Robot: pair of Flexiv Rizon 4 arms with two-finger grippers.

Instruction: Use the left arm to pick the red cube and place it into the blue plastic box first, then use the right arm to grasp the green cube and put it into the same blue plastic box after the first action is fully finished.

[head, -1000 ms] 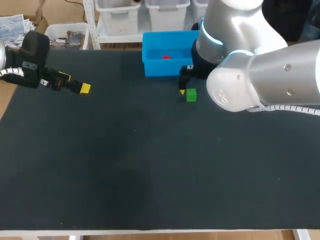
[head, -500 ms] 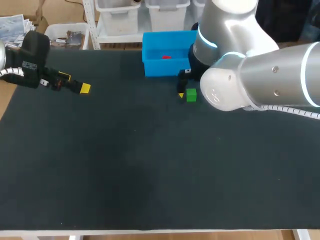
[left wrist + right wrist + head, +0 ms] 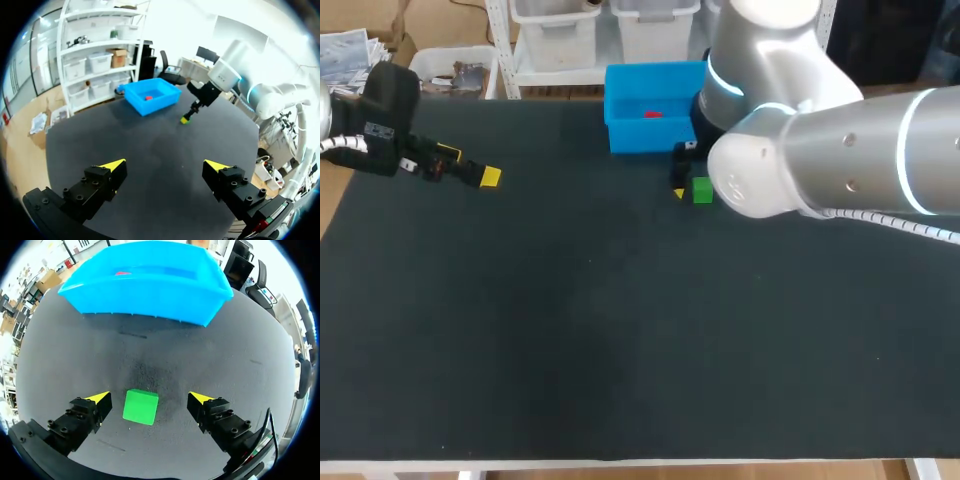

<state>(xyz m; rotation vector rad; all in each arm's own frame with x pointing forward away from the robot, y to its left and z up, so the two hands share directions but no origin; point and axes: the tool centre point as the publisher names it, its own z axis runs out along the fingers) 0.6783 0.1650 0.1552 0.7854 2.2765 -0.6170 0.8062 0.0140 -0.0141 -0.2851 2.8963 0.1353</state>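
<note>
The red cube (image 3: 652, 114) lies inside the blue plastic box (image 3: 620, 130) at the table's far edge; both show in the left wrist view too, the red cube (image 3: 148, 97) in the blue box (image 3: 135, 97). The green cube (image 3: 702, 190) rests on the black mat just in front of the box. My right gripper (image 3: 151, 399) is open and straddles the green cube (image 3: 140, 406), fingers clear of its sides, with the blue box (image 3: 150, 295) ahead. My left gripper (image 3: 165, 166) is open and empty at the far left (image 3: 470, 170).
The black mat (image 3: 620, 330) covers the table. My bulky right arm (image 3: 800, 160) hangs over the back right and hides part of the box's right end. The front edge runs along the near side.
My right arm has shifted left and lower, bringing its fingers down around the green cube. The left arm has not moved.
</note>
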